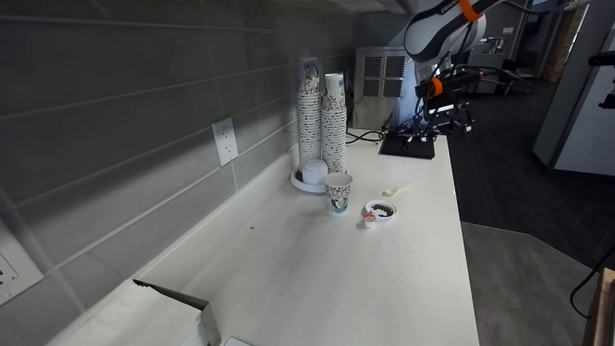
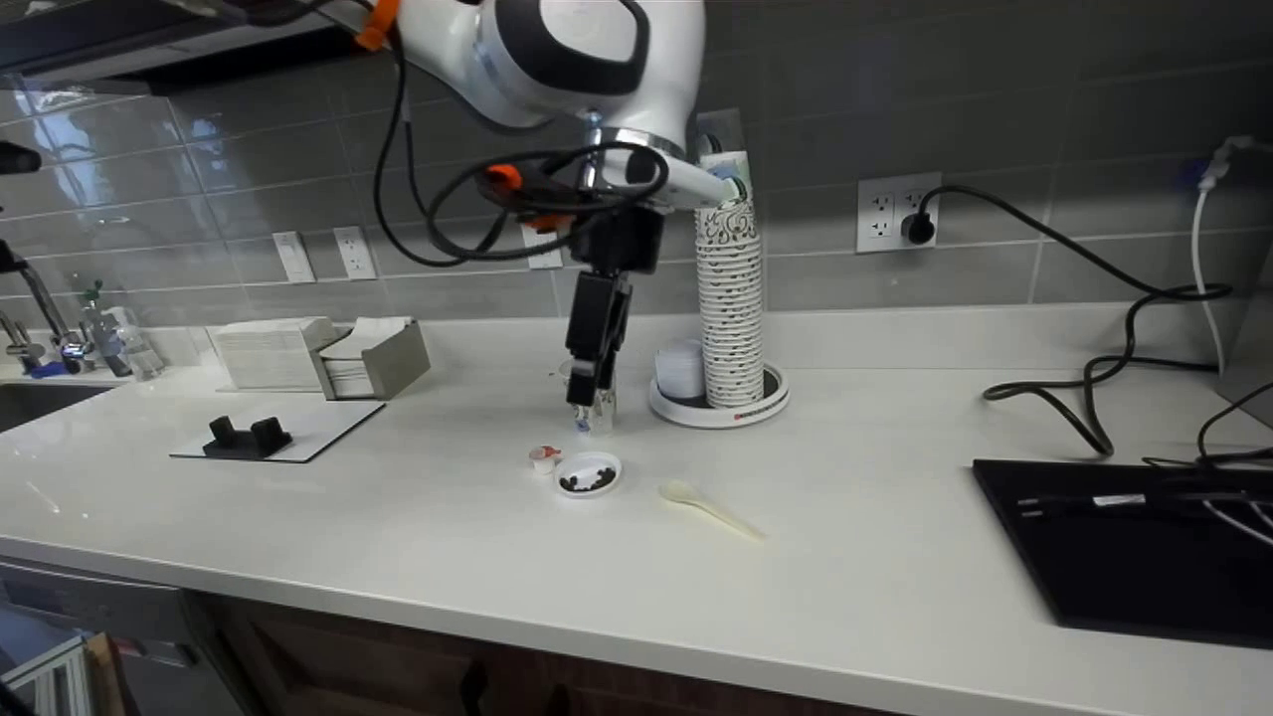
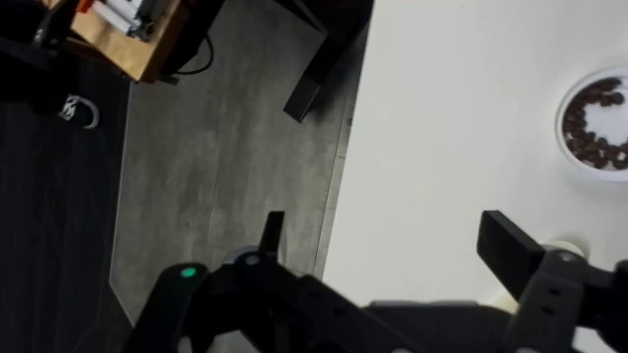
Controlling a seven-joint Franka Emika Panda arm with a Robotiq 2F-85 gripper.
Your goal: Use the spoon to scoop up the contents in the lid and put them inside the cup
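The pale spoon lies on the counter in both exterior views (image 1: 392, 191) (image 2: 711, 509). In the wrist view the spoon (image 3: 505, 302) is mostly hidden behind the right finger. The white lid (image 1: 379, 202) (image 2: 591, 464) sits nearby and is cut by the right edge of the wrist view (image 3: 598, 174). The dark contents (image 1: 383, 210) (image 2: 604, 479) (image 3: 584, 142) lie in it. The cup (image 1: 338, 193) stands upright beside the lid; it is partly behind the gripper in an exterior view (image 2: 605, 413). My gripper (image 3: 378, 220) (image 1: 441, 132) (image 2: 587, 390) is open, empty and above the counter.
A small creamer tub (image 1: 369, 221) (image 2: 543, 459) stands against or close beside the lid. Tall cup stacks (image 1: 333, 134) (image 2: 734, 308) stand on a white dish (image 2: 721, 420) by the wall. A napkin holder (image 2: 383, 358) and a black mat (image 2: 1124, 557) with cables lie farther off.
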